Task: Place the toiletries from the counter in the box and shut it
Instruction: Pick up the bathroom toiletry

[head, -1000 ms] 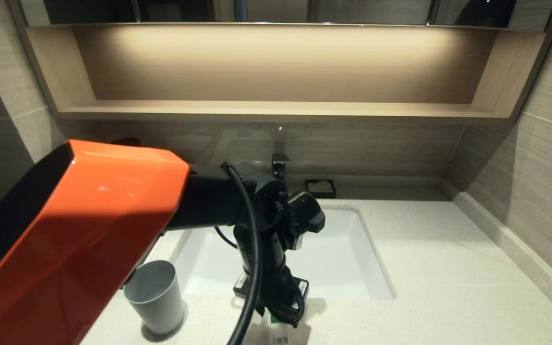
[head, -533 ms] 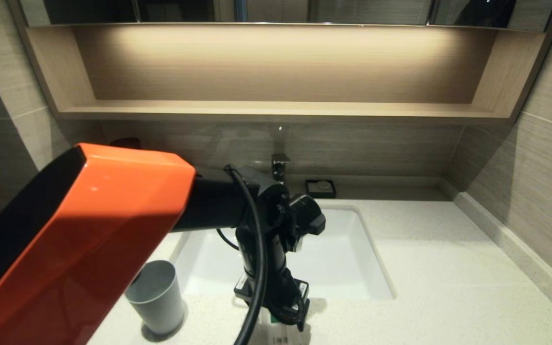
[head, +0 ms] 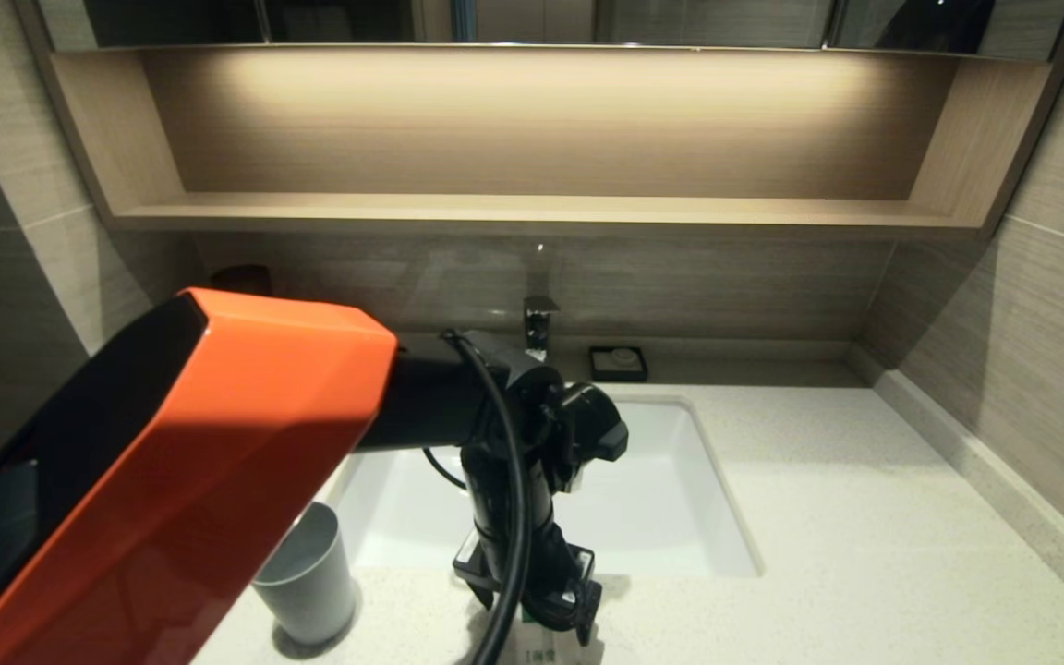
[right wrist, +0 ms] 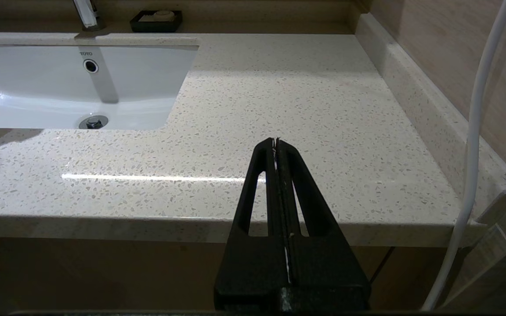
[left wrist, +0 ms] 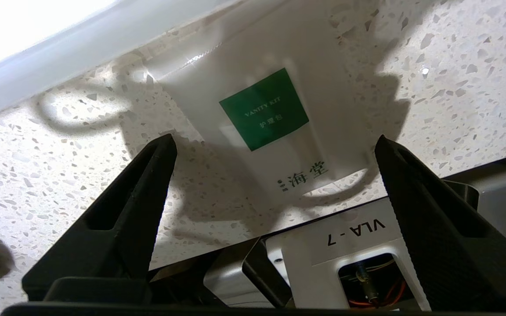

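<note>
Right now the left gripper (left wrist: 275, 149) is hanging over the counter (head: 864, 554) just in front of the sink (head: 680, 517), its fingers (left wrist: 139, 193) spread wide and nothing between them. Directly beneath, a sachet (left wrist: 270, 109) with a green label is lying flat on the speckled stone, close to the basin's edge and framed between the two open fingers in the left wrist view. From the head view only a sliver of that sachet (head: 541, 646) is peeking out under the wrist. A grey cup (head: 306, 582) is standing off to the left, apart from it. The box is not showing in any view, nor is a second sachet.

This is looking like the pick. A flat, slippery packet is offering little to bite, so the fingers need to be coming down square, straddling the narrow width and touching the stone before closing, otherwise it is likely sliding toward the basin.

Meanwhile the right gripper (right wrist: 277, 145) is parked above counter height, off the counter's front edge, its fingers pressed together, taking no part.
</note>
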{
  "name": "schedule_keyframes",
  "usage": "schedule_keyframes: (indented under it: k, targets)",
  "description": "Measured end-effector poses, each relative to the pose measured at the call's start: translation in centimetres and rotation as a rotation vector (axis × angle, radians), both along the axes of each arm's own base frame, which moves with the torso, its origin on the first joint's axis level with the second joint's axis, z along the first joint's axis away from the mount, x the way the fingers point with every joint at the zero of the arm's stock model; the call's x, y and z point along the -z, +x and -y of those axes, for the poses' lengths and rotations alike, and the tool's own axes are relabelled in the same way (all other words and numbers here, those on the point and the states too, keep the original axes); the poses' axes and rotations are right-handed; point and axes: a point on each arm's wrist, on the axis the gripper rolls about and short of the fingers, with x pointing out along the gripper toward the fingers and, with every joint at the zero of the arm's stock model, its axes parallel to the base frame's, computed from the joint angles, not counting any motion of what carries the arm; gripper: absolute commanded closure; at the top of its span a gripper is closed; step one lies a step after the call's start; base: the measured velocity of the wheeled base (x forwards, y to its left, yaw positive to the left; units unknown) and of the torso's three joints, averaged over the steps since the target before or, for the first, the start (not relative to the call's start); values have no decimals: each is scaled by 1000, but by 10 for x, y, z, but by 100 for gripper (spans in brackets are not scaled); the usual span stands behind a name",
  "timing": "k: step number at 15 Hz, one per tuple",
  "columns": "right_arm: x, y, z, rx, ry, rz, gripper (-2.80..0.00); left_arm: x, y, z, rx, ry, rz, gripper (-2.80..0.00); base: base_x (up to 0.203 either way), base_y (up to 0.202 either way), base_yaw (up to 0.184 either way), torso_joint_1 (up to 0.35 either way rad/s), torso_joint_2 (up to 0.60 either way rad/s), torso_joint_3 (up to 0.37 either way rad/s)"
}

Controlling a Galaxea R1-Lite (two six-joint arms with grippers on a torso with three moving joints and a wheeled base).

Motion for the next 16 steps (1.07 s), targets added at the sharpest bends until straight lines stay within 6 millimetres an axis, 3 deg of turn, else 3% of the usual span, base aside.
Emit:
schedule_keyframes:
  k: [16]
  targets:
    - [0,0,0,0,0,0,0,9,5,1,-15,16,0,-280,0,0,0,0,0,0]
